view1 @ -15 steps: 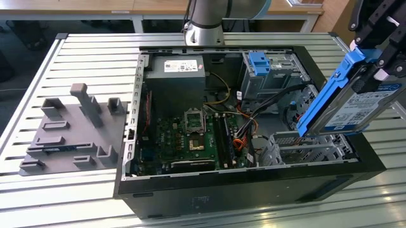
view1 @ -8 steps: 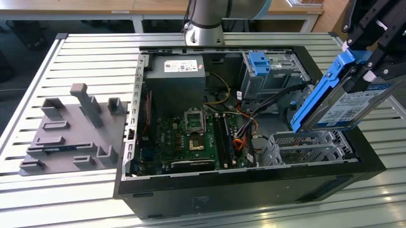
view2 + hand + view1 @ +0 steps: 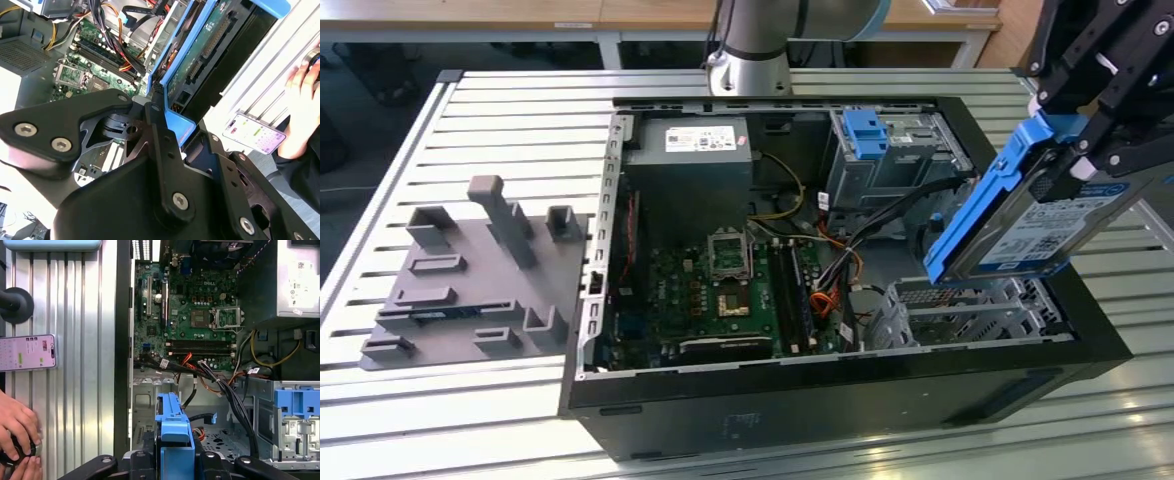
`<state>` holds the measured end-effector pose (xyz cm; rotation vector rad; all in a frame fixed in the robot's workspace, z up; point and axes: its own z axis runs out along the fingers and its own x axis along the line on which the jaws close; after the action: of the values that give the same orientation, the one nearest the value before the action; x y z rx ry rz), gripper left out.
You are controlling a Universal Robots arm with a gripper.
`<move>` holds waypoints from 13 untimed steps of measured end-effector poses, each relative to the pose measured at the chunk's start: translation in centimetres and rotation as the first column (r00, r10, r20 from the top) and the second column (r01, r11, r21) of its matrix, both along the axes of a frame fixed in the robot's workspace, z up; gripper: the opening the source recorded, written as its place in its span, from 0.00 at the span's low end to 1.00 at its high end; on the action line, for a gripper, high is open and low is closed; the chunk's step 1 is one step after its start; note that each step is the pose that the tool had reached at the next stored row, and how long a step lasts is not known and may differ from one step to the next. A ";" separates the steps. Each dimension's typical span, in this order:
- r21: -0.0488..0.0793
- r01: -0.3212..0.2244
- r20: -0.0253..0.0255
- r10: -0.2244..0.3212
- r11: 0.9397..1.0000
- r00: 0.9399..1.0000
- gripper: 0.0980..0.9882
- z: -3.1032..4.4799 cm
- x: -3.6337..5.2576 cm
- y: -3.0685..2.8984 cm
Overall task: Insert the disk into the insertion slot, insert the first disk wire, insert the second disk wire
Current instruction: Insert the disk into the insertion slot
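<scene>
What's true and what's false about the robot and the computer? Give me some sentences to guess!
1. The gripper is holding the disk. True.
2. The disk is already inside the metal cage. False: it hangs tilted in the air over the open computer case.
3. The disk's plastic frame is red. False: it is bright blue.
4. A phone lies on the ribbed table beside the computer case, with a hand close to it. True.

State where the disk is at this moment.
At the exterior view's right, the disk hangs tilted in the hand, just above the insertion slot.
</scene>
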<state>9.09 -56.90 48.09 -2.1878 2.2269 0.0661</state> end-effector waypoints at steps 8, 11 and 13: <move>0.000 0.000 0.000 0.000 1.000 1.000 0.30 -0.19 -0.04 0.00; 0.000 0.000 0.000 0.000 1.000 1.000 0.30 -0.27 -0.05 0.00; 0.000 0.000 0.000 0.000 1.000 1.000 0.30 -0.33 -0.05 0.00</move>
<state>9.04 -56.90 47.75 -2.1875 2.2268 0.0665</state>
